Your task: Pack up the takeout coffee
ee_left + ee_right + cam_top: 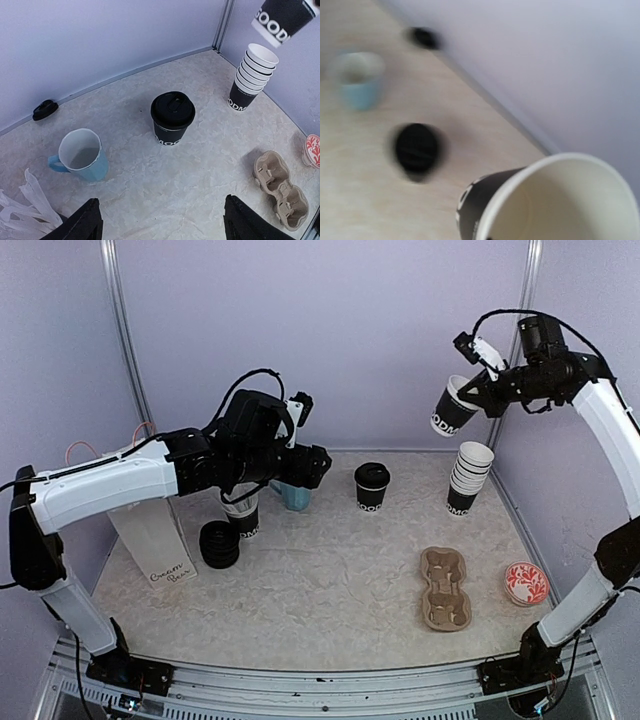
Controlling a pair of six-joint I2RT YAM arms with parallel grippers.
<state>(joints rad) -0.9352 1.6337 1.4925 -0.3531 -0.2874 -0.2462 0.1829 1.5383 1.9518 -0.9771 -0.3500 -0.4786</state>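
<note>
The right gripper (pixel 470 388) is pinching an empty cup (pixel 452 408) by its rim, holding it clear of the stack (pixel 467 476). The left gripper (pixel 162 227) is hovering wide open and empty, facing the lidded cup (pixel 172 117).

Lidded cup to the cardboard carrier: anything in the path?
Nothing visible. The lidded cup stands alone on the table, and nothing lies between it and the cardboard carrier. The cup stack sits right of that line; the right end effector holds its open cup up in the air.
</note>
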